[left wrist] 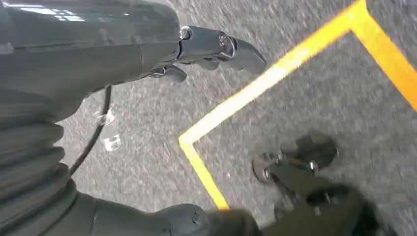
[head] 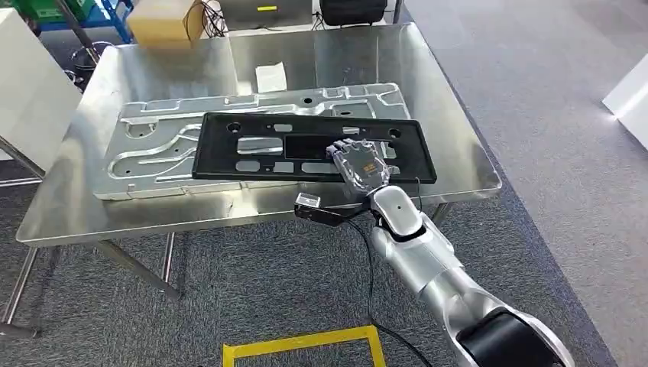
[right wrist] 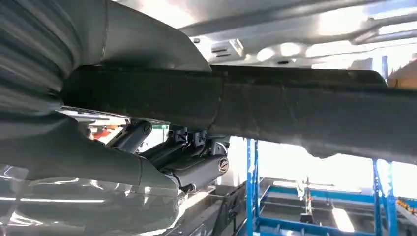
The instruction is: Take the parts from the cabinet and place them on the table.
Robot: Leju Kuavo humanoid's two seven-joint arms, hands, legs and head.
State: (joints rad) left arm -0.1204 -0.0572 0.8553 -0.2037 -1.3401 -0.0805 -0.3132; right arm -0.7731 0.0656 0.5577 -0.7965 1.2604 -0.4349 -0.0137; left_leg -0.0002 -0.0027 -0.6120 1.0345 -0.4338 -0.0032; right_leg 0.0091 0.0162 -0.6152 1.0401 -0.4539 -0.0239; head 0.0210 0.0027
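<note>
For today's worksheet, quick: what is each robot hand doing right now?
Left hand: holds nothing, hanging over the floor; open.
Right hand: grips the black panel.

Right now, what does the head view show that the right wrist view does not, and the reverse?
Head view alone: the whole steel table, the silver stamped panel lying on it, a cardboard box at the far edge, and yellow floor tape. Right wrist view alone: the fingers curled under the black part, and blue racking behind. Both show the right robot hand gripping the black frame part at its near edge.
</note>
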